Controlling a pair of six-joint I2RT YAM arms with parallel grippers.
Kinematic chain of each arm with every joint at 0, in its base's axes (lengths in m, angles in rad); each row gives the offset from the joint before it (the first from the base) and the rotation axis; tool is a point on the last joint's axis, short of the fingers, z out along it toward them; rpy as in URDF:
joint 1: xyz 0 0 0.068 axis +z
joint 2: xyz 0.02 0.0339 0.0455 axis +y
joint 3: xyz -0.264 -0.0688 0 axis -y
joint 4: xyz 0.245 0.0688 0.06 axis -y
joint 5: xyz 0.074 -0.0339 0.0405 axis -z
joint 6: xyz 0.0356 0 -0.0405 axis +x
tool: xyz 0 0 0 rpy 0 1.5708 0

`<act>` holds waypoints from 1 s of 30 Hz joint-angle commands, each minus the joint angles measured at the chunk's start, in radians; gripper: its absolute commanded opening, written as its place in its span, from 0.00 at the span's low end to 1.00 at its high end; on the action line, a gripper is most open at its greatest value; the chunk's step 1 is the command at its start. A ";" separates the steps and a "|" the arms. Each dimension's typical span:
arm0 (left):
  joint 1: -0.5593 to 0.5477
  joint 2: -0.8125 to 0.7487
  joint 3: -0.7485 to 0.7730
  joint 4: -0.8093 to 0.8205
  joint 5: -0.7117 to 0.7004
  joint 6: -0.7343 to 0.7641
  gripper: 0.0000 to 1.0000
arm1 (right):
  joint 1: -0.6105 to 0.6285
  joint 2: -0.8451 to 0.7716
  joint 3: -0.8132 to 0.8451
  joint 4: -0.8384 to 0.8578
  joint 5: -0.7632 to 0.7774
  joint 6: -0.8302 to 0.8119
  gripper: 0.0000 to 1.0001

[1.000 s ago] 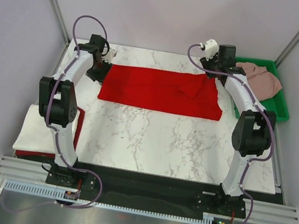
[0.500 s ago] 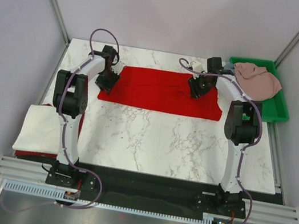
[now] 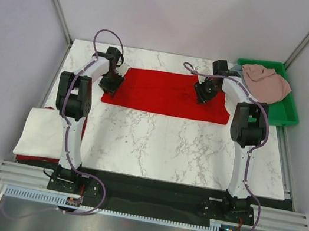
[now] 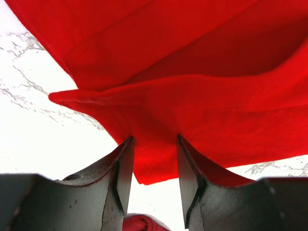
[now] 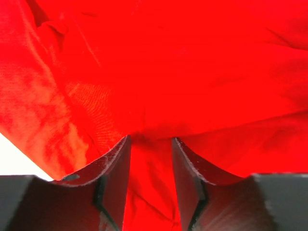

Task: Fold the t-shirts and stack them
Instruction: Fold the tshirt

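A large red t-shirt point(image 3: 167, 94) lies folded into a wide band across the far half of the marble table. My left gripper point(image 3: 110, 85) is down at its left end. In the left wrist view the left gripper point(image 4: 155, 139) is open, its fingertips straddling a corner of the red cloth point(image 4: 202, 110). My right gripper point(image 3: 201, 94) is down on the shirt's right part. In the right wrist view the right gripper point(image 5: 150, 139) is open with red cloth point(image 5: 154, 72) bunched between its fingers. A folded white t-shirt point(image 3: 40, 134) lies on the table's front left corner. A pale pink t-shirt point(image 3: 268, 82) is heaped in the tray.
The green plastic tray point(image 3: 286, 115) stands at the back right, beyond the table's edge. A red cloth edge point(image 3: 82, 132) shows under the white shirt. Bare marble point(image 3: 161, 146) lies between the red shirt and the arm bases.
Both arms swung inward from the shirt's outer ends and came down onto the red cloth. Over the last half second they hardly moved. The right jaws narrowed a little.
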 commanded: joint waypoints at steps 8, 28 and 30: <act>-0.007 0.029 0.026 -0.001 0.001 0.021 0.48 | -0.005 0.057 0.110 -0.025 -0.041 -0.021 0.22; -0.008 -0.301 -0.134 0.033 -0.126 0.197 0.65 | 0.029 0.136 0.471 0.232 0.057 0.163 0.41; -0.011 -0.313 -0.149 0.028 -0.105 0.249 0.63 | 0.026 0.100 0.413 0.226 0.062 0.161 0.42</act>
